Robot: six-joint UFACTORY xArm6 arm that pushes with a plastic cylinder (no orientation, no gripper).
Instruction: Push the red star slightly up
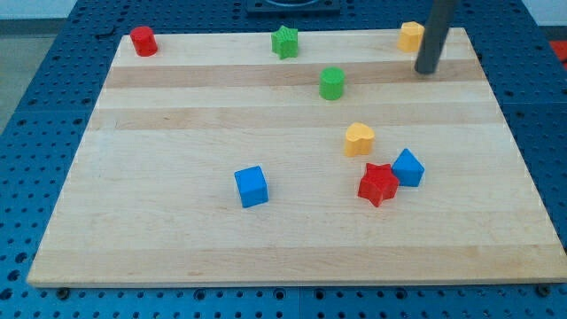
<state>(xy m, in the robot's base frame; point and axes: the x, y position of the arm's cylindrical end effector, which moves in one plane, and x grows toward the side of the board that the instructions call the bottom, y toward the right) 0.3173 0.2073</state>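
The red star [378,184] lies on the wooden board [177,239] at the lower right of the middle. A blue block [407,167] touches its upper right side. A yellow heart [359,139] sits just above and to its left. My tip [427,70] is near the view's top right, far above the red star and just below and to the right of a yellow block [410,36].
A blue cube [252,187] sits left of the red star. A green cylinder [331,83] and a green star [284,42] are near the top middle. A red cylinder [143,41] stands at the top left corner.
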